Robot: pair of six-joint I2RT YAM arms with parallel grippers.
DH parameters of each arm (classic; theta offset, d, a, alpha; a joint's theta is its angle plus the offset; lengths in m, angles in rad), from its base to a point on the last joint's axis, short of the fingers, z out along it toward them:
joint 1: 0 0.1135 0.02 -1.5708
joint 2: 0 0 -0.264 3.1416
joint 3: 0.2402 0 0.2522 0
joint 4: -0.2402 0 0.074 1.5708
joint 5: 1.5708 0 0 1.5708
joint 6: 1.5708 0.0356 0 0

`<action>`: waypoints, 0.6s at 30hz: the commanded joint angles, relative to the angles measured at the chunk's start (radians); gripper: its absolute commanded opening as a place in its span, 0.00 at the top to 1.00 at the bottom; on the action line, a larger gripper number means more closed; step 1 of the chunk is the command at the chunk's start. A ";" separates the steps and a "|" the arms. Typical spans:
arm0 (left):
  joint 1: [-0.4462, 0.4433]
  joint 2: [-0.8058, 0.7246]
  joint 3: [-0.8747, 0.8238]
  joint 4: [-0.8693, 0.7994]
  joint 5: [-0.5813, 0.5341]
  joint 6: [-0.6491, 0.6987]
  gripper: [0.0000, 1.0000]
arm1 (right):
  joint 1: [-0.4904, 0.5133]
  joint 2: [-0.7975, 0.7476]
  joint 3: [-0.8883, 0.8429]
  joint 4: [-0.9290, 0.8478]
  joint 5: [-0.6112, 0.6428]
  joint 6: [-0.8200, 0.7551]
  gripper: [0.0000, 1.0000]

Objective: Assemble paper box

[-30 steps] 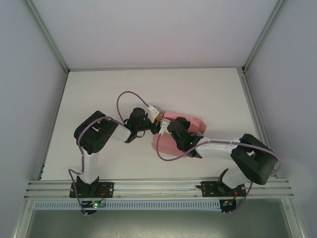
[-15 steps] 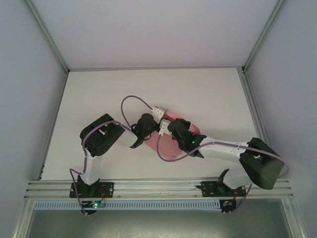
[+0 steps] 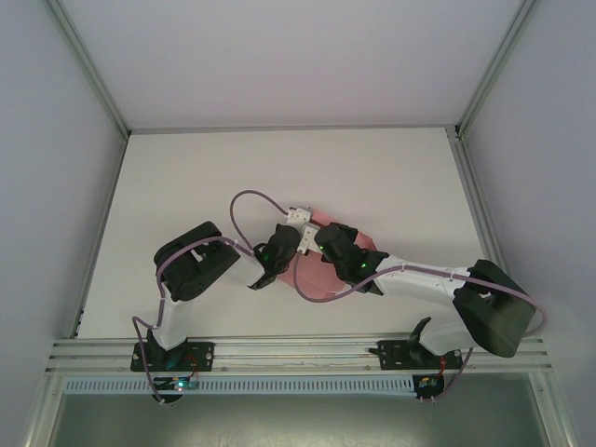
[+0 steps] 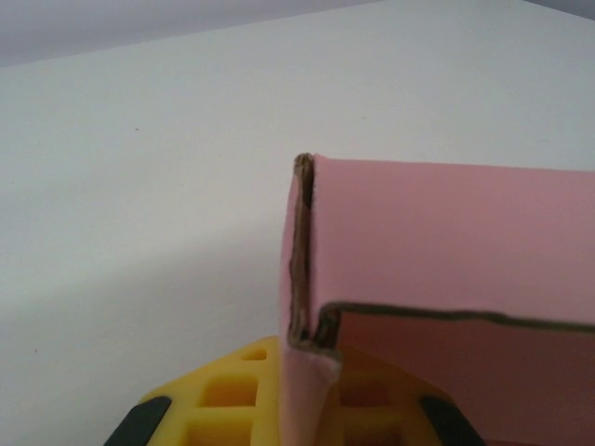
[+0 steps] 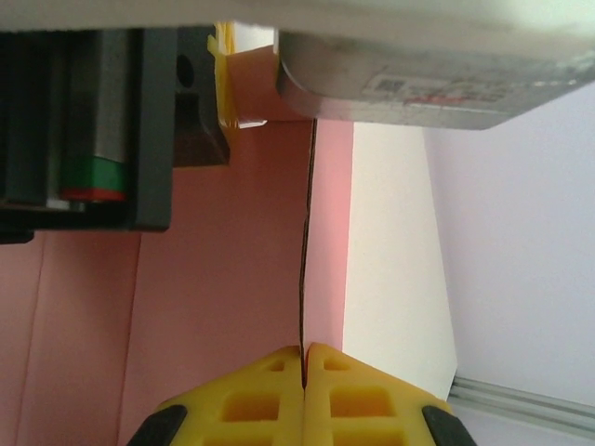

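The pink paper box [image 3: 317, 273] lies at the middle of the table, mostly hidden under both wrists. My left gripper [image 3: 292, 235] is shut on a folded corner of it: in the left wrist view the pink card [image 4: 446, 242] stands up as a wall, and its corner runs down between the yellow pads [image 4: 223, 395]. My right gripper [image 3: 323, 238] is shut on the thin edge of another panel [image 5: 223, 279], which is pinched between the yellow fingertips [image 5: 251, 395]. The two grippers sit close together, facing each other.
The white table [image 3: 186, 177] is walled in by grey panels and aluminium rails [image 3: 298, 349] at the near edge. The left gripper's body [image 5: 102, 111] hangs right above the right gripper's held panel. Purple cables [image 3: 244, 200] loop over both arms.
The left gripper has stayed about where it was, beside the right gripper. The right arm has barely moved. The box is more hidden under the wrists than before.
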 commanded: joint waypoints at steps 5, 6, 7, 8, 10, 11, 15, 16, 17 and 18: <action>0.055 -0.015 -0.007 -0.208 -0.369 -0.076 1.00 | -0.012 0.020 -0.054 -0.161 0.012 0.023 1.00; 0.055 -0.012 0.007 -0.226 -0.367 -0.067 1.00 | -0.011 0.023 -0.052 -0.163 0.010 0.023 1.00; 0.055 -0.015 0.015 -0.239 -0.351 -0.065 1.00 | -0.013 0.025 -0.052 -0.162 0.011 0.022 1.00; 0.055 -0.022 0.001 -0.217 -0.303 -0.059 1.00 | -0.012 0.026 -0.052 -0.162 0.008 0.021 1.00; 0.056 -0.044 -0.059 -0.094 -0.185 -0.051 0.84 | -0.012 0.026 -0.052 -0.159 0.009 0.022 1.00; 0.057 -0.057 -0.084 -0.040 -0.114 -0.040 0.74 | -0.012 0.023 -0.054 -0.160 0.005 0.022 1.00; 0.056 -0.111 -0.055 -0.131 -0.047 -0.050 0.71 | -0.012 0.021 -0.049 -0.158 -0.018 0.020 1.00; 0.057 -0.128 -0.052 -0.147 -0.022 -0.045 0.70 | -0.012 0.023 -0.046 -0.159 -0.021 0.020 1.00; 0.057 -0.142 -0.057 -0.138 -0.008 -0.046 0.68 | -0.012 0.025 -0.044 -0.158 -0.023 0.018 1.00; 0.059 -0.156 -0.063 -0.128 0.015 -0.050 0.67 | -0.011 0.027 -0.041 -0.157 -0.026 0.019 1.00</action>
